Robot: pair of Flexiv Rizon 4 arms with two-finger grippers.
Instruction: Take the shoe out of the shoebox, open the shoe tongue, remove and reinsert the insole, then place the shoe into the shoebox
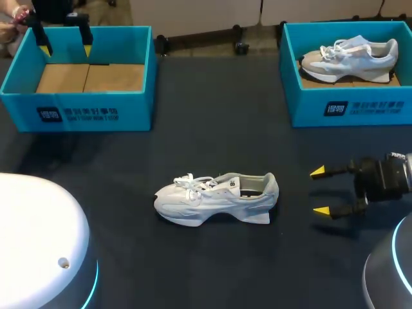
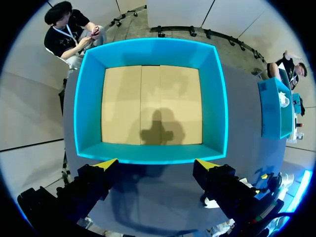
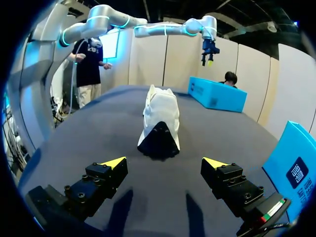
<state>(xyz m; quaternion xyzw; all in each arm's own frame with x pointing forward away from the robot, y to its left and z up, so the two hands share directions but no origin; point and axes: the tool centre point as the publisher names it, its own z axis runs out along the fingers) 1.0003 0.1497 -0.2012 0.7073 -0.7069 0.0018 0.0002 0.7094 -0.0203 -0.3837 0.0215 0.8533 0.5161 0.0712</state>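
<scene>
- Dark table (image 1: pixel 212 129) carries two teal boxes at its far side: the left shoebox (image 1: pixel 77 112), showing only its cardboard floor, and the right shoebox (image 1: pixel 347 109), which holds a second shoe (image 1: pixel 351 58).
- The white shoe (image 1: pixel 215 198) stands on its sole near the middle of the table, well apart from both boxes. Its toe points toward the robot's left and its heel toward the right.
- The right gripper (image 1: pixel 320 191) hangs low near the heel, fingers spread wide and holding nothing. In its wrist view the heel sits straight ahead, centred between the two yellow tips but not touching them.
- The left gripper (image 2: pixel 157 165) hovers above the left shoebox, likewise spread and empty, far from the shoe.
- Judging by this layout, the shoe is out of its box and the tongue and insole work looks to be the step in hand (whether the insole is seated I cannot tell from the dark collar opening).
- To do it well, the right gripper should go in level and pinch the heel to steady the shoe rather than shove it along the table. The left gripper should come over to the laces and lift the tongue up and forward without snagging the loops.
</scene>
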